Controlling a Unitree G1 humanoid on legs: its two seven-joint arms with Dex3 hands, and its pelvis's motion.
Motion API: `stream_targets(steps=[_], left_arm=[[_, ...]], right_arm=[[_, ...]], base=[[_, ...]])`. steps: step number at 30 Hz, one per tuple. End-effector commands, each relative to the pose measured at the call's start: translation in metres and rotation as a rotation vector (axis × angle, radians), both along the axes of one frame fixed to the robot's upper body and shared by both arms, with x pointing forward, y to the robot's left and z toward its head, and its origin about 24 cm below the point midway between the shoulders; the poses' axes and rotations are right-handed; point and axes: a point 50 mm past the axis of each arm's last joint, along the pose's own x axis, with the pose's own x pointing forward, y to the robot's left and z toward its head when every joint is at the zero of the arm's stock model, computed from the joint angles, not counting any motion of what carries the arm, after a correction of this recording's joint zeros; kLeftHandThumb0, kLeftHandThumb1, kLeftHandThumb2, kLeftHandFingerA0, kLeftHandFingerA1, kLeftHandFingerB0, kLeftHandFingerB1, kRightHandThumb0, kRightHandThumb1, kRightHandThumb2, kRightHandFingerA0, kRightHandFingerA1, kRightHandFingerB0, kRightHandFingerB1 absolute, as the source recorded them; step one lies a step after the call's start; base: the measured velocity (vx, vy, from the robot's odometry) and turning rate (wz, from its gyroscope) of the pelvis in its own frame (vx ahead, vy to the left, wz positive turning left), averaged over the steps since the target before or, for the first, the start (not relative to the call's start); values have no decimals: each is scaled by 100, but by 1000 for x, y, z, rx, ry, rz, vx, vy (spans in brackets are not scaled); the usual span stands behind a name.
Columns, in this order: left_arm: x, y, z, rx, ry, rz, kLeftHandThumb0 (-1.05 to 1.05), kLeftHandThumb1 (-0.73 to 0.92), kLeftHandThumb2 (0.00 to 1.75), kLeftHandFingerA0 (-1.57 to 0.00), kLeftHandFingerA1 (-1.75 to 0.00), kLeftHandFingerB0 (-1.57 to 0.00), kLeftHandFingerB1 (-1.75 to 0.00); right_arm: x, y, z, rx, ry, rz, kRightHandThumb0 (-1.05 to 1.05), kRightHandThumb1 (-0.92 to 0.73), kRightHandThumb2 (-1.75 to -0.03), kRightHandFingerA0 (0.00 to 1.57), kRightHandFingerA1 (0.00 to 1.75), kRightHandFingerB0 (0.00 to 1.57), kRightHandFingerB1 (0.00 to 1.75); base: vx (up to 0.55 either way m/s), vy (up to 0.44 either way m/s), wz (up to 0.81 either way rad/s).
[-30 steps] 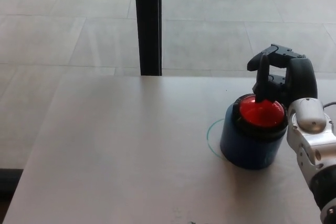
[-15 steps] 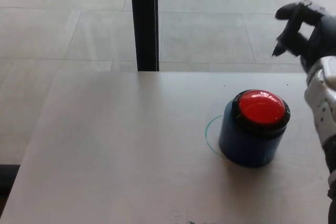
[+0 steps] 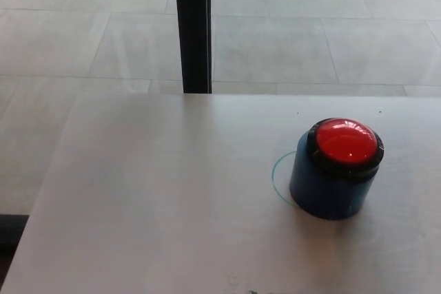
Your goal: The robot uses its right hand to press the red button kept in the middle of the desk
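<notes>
Obstacles: red button (image 3: 344,144) on blue base, right of centre; black post (image 3: 193,27) behind tabletop (image 3: 151,197). Remainder open.

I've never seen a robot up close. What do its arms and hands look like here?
Right now neither arm nor hand shows in the head view, so their look cannot be told. Only the red button on its blue base stands on the pale desk, beside a thin green circle mark.

Single head view: looks down and forward from above the desk (image 3: 158,204), close in; near desk fills lower frame, tiled floor (image 3: 310,32) and dark post (image 3: 194,29) beyond.
</notes>
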Motion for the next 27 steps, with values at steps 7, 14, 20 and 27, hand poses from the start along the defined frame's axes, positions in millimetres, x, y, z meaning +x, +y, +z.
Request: stream_targets(steps=[7,14,20,27], left_arm=[[-5,6,5,6,-18,26,-57,92,110,-21,-118,-11,-88],[-4,5,4,3,-19,18,-56,92,121,-32,-87,-18,-73],[-2,5,5,7,-24,12,-57,92,120,-34,-89,-15,-72],[1,3,5,16,-13,-6,-58,92,110,-27,-122,-10,-84]], right_arm=[[-87,-92,-18,-78,40,-274,-43,-73,-66,104,155,85,65],[-145,-124,-77,39,107,-471,-62,-61,-67,126,139,90,67],[-188,-133,-145,283,129,-652,-68,-61,-70,119,133,77,74],[-220,-118,-200,456,158,-787,-79,-75,-63,95,105,43,77]], base=[[0,0,0],[0,0,0],[0,0,0],[0,0,0]])
